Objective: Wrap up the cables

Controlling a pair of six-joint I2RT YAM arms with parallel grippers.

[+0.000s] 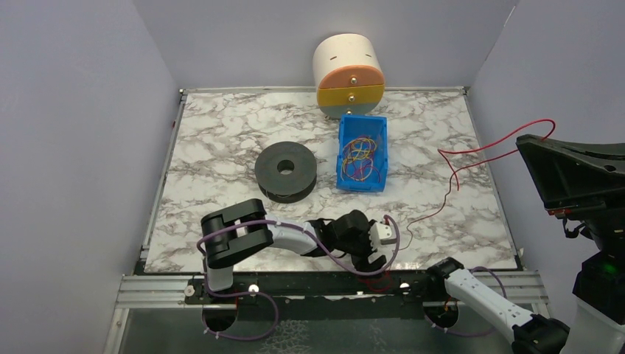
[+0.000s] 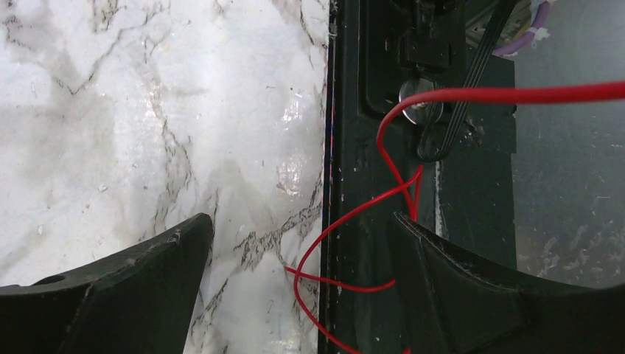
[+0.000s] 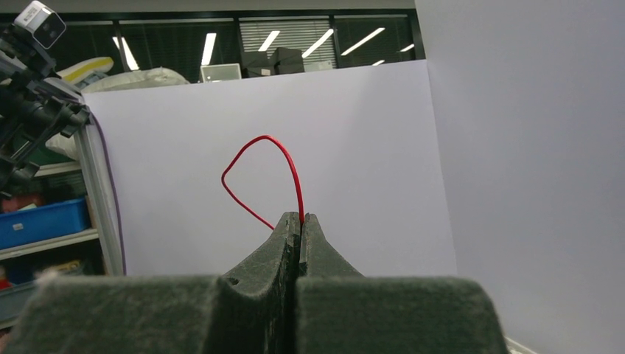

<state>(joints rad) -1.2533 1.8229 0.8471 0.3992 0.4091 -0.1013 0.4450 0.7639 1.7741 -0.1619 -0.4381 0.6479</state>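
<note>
From above, we see the red cable (image 1: 492, 136) strung out on the right side of the marble table (image 1: 221, 140). It comes down from the raised right arm (image 1: 575, 177) beyond the table's right edge, doubles back in a long narrow loop, then trails across the marble to the near edge. There it ends in a small tangle beside the left gripper (image 1: 374, 259). That gripper points down at the near edge, well to the right of its own base. The black spool (image 1: 286, 171) lies flat near the middle of the table with no wire on it, well apart from the cable. Just to its right is the blue bin (image 1: 362, 153), which holds a jumble of coloured strands.

In the left wrist view, the left gripper (image 2: 302, 221) stands wide, one finger over the marble and the other over the dark rail (image 2: 354, 110) along the table's edge. The cable (image 2: 516, 94) crosses the rail and curls through the gap between the fingers – nothing is clamped, though we cannot tell whether it brushes the right-hand finger.

In the right wrist view, the right gripper (image 3: 301, 221) is pressed closed and points up towards a pale wall. The cable (image 3: 284, 147) is pinched at its tips – it rises from the seam, arches over and drops to the left.
</note>
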